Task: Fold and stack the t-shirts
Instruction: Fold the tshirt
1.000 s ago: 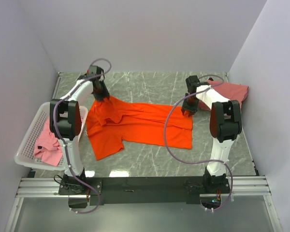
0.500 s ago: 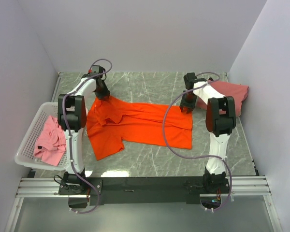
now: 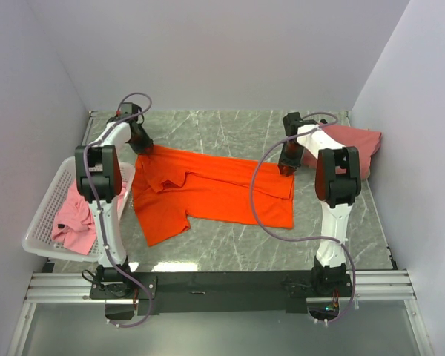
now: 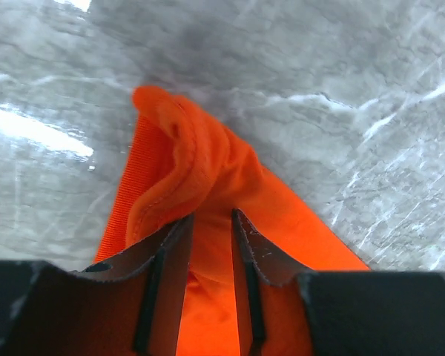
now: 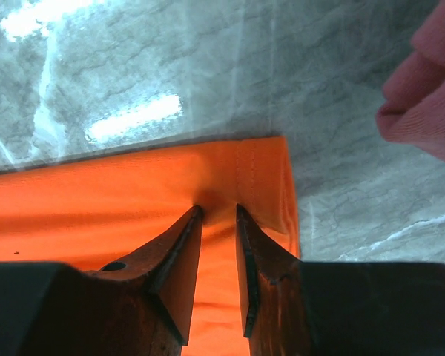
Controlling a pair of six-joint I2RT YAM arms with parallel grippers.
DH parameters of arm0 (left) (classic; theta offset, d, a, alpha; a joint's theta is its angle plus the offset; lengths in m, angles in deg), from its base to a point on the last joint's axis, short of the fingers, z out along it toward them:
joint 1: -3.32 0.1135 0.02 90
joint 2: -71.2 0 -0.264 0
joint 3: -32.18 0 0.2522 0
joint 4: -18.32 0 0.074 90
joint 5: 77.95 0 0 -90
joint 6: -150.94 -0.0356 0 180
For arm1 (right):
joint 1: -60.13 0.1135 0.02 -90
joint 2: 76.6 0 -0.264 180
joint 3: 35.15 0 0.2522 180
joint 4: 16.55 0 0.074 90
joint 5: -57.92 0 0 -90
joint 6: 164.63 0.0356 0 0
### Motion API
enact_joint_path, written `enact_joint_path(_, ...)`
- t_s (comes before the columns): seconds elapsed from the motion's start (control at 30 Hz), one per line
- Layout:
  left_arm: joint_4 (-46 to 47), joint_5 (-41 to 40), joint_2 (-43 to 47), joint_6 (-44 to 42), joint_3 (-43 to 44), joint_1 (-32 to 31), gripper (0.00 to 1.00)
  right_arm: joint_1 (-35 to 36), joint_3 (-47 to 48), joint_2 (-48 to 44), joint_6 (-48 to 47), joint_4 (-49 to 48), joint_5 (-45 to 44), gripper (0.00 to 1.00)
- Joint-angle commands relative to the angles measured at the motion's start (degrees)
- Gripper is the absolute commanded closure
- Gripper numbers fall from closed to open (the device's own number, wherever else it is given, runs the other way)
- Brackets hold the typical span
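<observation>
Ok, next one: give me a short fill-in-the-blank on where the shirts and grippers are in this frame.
1. The spread-out t-shirt, with the left gripper and the right gripper at its far edge, is ____ in colour.
2. The white basket, with the light pink t-shirt in it, stands beside the ____ arm.
3. The salmon-pink t-shirt lies at the far ____ corner of the table.
Missing words: orange; left; right.
</observation>
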Motion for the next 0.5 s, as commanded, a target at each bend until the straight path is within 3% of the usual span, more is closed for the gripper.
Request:
enact_joint_path(0.0, -0.1, -1.3, 1.1, -0.2, -2.7, 1.7, 0.65, -2.4, 1.3, 2.4, -0.1, 2.0, -2.2, 0.68)
enact_joint_path(0.17, 0.3, 1.6, -1.2, -0.4, -0.5, 1.1, 0.68, -2.3, 5.4, 5.0, 0.0, 3.5, -2.0, 0.68)
enact_joint_path(0.47, -0.4, 3.0, -6.7, -0.3, 9.1, -0.5, 0.68, -3.7, 22.3, 13.8, 0.5, 9.3, -2.6, 0.68)
